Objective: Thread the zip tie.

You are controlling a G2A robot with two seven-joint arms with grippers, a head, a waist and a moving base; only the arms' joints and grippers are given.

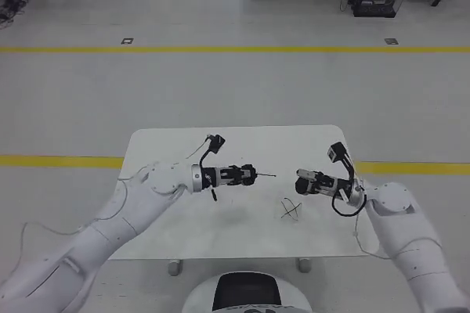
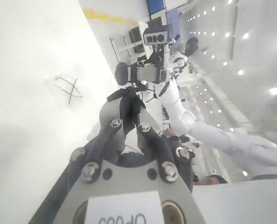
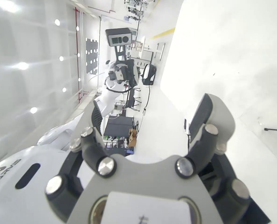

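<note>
**White table, two grippers facing each other over its middle**

White table (image 1: pixel 149 149) with rounded corners stands on a pale floor crossed by yellow lines (image 1: pixel 235 49), one beyond the far edge and one running level with the table's middle. Both arms come in from the near edge and meet over the table's centre, well apart from the far edge and from both side edges.

The left gripper (image 1: pixel 251 174) (image 2: pixel 129 99) has its fingers pressed together on a black zip tie (image 1: pixel 266 175), whose thin free end sticks out towards the right gripper (image 1: pixel 300 182) (image 3: pixel 150 115). The tip of the tie is near that gripper but apart from it. The right gripper's fingers (image 3: pixel 201 113) stand spread wide, with nothing between them.

A few loose zip ties (image 1: pixel 290 209) (image 2: pixel 69 89) lie crossed over one another on the tabletop, between the two grippers and the near edge, a little to the right of centre.

Each gripper's base carries a white label (image 2: pixel 122 207) (image 3: pixel 147 208) with dark print, cut off at the frame.
</note>
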